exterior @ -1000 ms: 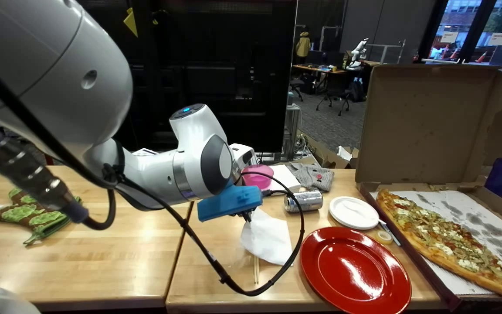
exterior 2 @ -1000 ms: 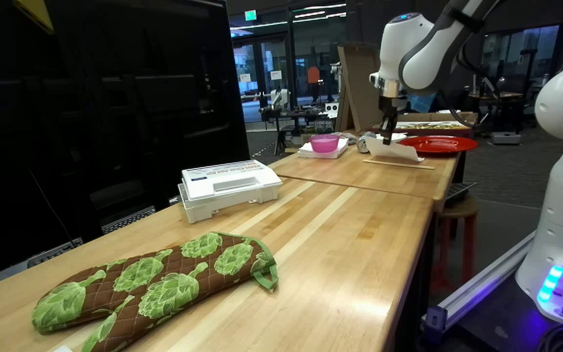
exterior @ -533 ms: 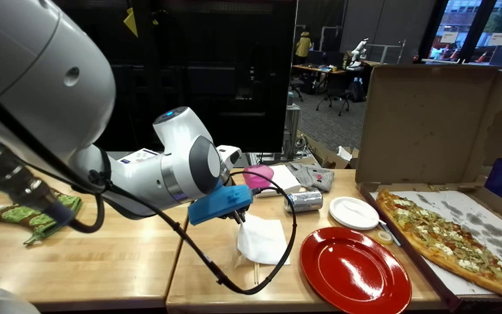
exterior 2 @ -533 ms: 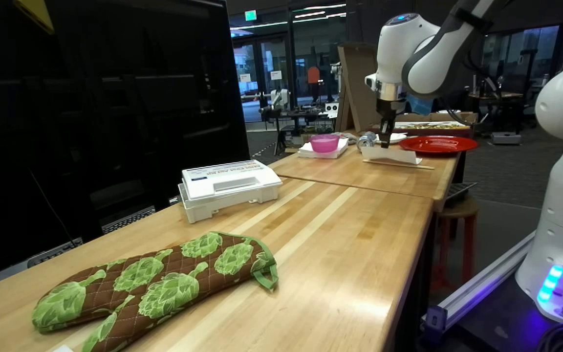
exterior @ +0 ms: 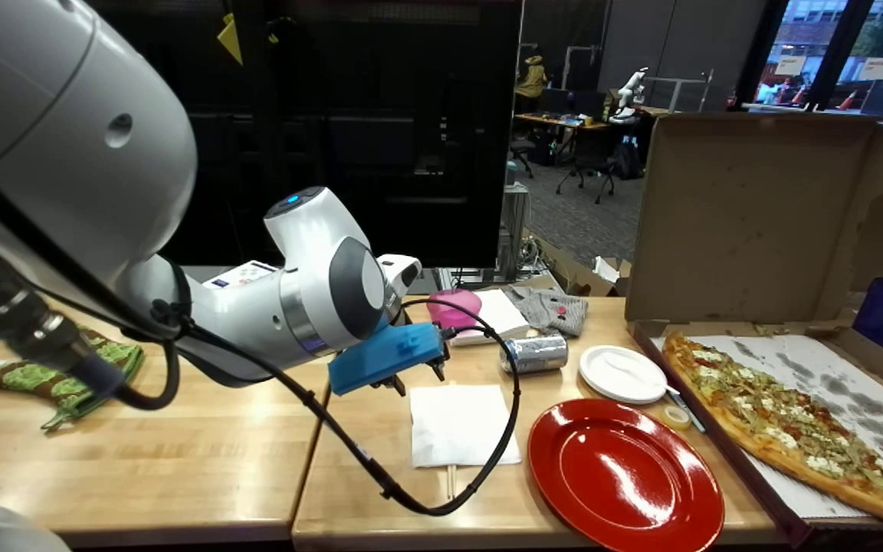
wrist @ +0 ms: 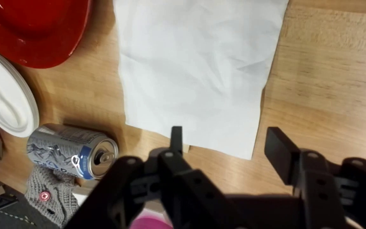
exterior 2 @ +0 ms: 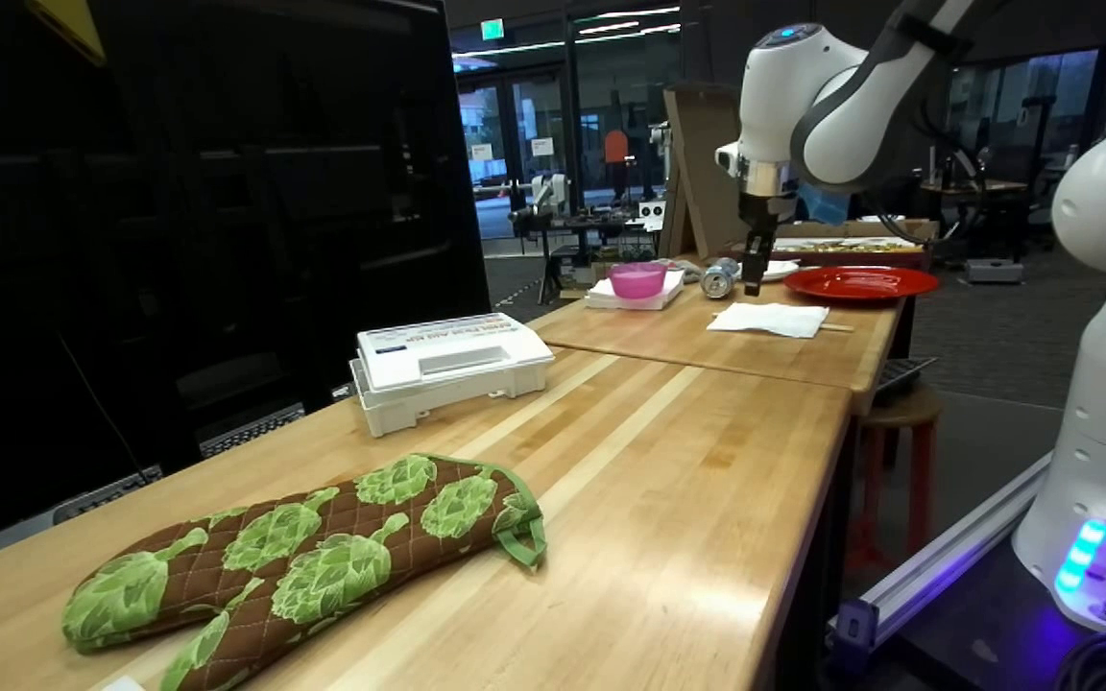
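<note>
The fingers [wrist: 281, 156] are standing well apart, gripping nothing; they are no longer pinching the white napkin [wrist: 192, 70]. It is now lying nearly flat on the bench [exterior: 349, 506], just beside the red plate [exterior: 618, 468], covering most of the chopsticks [exterior 2: 837, 328], so its release is looking complete.

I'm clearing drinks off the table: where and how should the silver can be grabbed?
Probably around the middle of the silver can: bring the gripper down from above, jaws across its width. The can lies on its side, round wall upward; the white plates by its bottom end and the grey knit cloth beside it crowd a sideways approach there.
</note>
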Controlling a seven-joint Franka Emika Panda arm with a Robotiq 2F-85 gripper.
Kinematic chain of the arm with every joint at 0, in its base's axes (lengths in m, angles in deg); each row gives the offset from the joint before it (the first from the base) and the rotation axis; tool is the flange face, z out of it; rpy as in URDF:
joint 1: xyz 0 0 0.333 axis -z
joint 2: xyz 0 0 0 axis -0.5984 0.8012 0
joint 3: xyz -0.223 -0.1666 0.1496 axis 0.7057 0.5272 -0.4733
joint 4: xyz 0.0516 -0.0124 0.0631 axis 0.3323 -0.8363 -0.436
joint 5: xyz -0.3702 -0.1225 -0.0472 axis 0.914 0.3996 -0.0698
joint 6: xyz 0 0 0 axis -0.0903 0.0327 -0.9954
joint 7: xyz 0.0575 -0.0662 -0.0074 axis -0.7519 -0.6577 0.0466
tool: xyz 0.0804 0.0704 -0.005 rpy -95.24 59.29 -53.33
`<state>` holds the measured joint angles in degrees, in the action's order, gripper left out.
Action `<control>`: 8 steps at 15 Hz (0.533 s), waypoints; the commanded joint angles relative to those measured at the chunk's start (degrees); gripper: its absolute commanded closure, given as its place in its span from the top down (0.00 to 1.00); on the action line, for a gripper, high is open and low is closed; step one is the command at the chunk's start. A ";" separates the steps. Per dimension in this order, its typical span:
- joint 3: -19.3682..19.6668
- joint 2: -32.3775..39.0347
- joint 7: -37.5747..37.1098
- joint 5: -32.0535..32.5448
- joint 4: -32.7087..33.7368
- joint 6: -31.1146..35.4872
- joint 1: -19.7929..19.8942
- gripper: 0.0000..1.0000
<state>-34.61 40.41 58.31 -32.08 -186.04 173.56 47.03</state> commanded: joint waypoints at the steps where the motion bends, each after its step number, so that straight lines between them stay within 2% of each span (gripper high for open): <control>1: 1.38 -1.96 -1.07 0.01 -0.26 -0.38 -0.15 0.98; 4: 0.84 -1.84 -9.25 1.93 0.65 3.33 4.73 1.00; 8: 2.12 -0.66 -14.48 1.06 2.33 7.61 10.63 1.00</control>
<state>-33.30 39.76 47.87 -32.03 -184.49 178.50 54.09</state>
